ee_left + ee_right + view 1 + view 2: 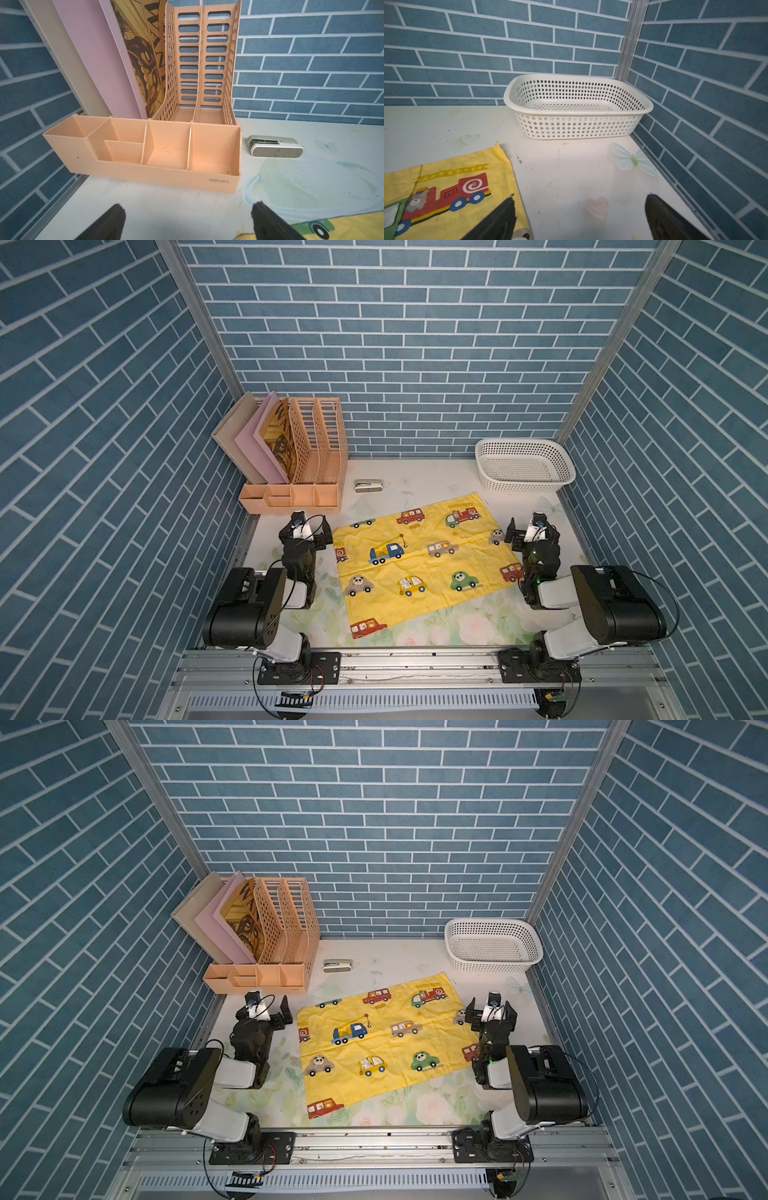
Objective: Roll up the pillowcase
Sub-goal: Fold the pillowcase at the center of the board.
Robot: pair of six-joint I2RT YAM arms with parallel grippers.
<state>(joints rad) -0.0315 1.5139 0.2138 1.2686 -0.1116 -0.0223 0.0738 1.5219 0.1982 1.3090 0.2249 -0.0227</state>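
While poised low over bench (436, 477), logged left hand (188, 205) spread wide, gripping nothing; same for right hand (581, 196). Noted one at each short end of pillowcase (419, 560), right hand partly over cloth edge, contact unclear. Found pillowcase flat, unrolled, slightly skewed, mid-bench. Recorded peach file organiser (316, 448) and stapler (368, 486) beyond left hand, white basket (519, 481) in far corner beyond right hand.

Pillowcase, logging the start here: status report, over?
Left gripper open, empty. Right gripper open, empty. Pillowcase flat, unrolled, between the arms. Stapler, basket clear of it.
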